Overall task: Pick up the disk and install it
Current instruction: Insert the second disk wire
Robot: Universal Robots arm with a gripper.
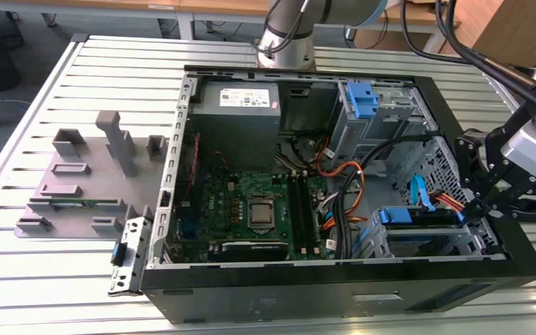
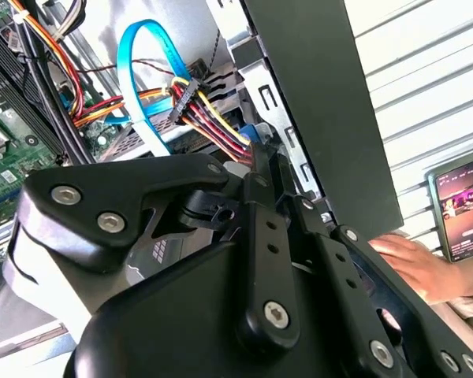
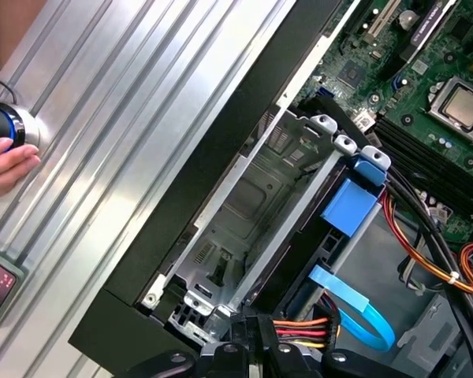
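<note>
Table (image 1: 26,279) of slatted aluminium carries an open black computer case (image 1: 343,296), lying on its side with the motherboard (image 1: 254,209) facing up. A grey power-supply box (image 1: 240,105) sits at the case's far end, and a grey fixture (image 1: 82,181) stands on the table towards the exterior view's left edge. The disk (image 1: 417,218) appears to sit low in the drive cage, at the case corner nearest the table's near edge on the exterior view's right. What shows of it is mainly its blue carrier frame, seen again in the first wrist view (image 3: 349,206). It is probably dense and rigid for its size and sensitive to knocks, with smooth metal faces that give little purchase. The stiff plastic frame edges look like the safer place to take hold, kept away from the connector end. The claw (image 1: 480,208) hangs at the case wall just beside that cage. It is clenched, though its own black linkage blocks the second wrist view. A blue ribbon cable (image 2: 138,87) and a multicoloured power lead (image 2: 209,118) sit at the drive's connector end. A hand (image 2: 414,264) rests on the table outside the case.
</note>
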